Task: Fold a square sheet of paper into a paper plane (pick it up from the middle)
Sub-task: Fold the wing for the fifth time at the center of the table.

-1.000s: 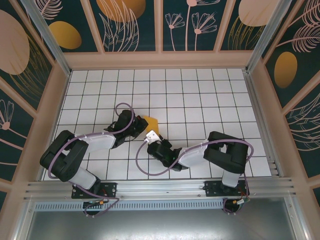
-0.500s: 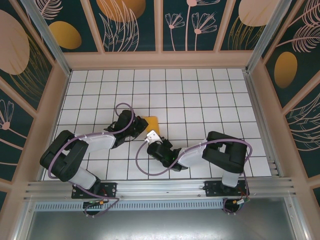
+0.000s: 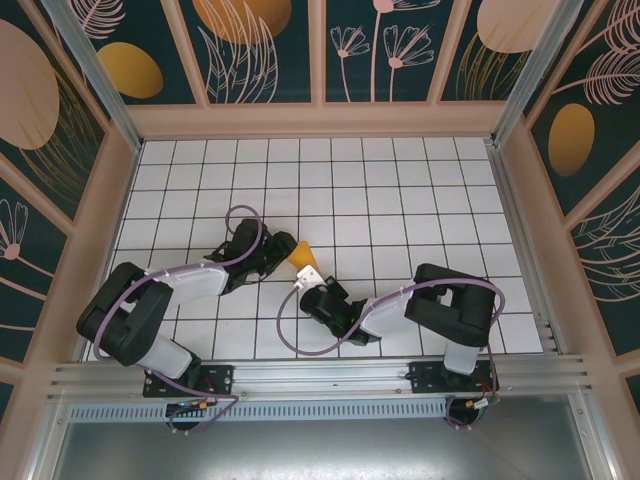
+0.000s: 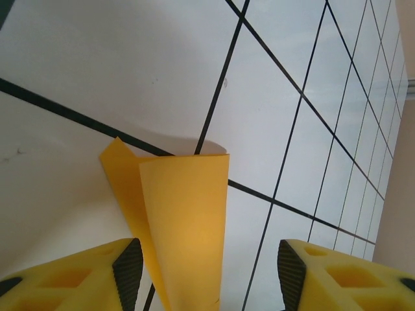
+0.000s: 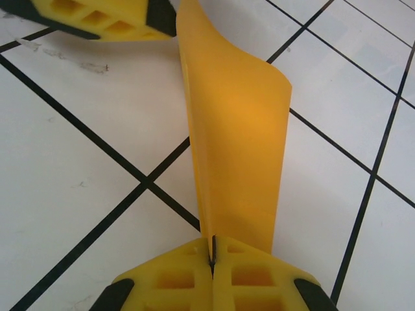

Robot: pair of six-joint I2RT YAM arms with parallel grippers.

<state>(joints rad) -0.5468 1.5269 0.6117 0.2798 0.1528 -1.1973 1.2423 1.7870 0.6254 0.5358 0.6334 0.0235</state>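
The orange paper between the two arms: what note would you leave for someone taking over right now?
Right gripper: shut, pinching the paper at one end.
Left gripper: open, straddling the paper without clamping it.
Paper: held up off the tiles, between the two arms.
Done: folded into a narrow, layered strip.
Left: no pointed dart visible yet, so more folding and creasing is likely.

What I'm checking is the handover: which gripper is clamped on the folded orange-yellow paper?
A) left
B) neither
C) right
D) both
C: the right gripper is shut on the folded orange-yellow paper, while the left gripper stands open, a finger on each side of it.
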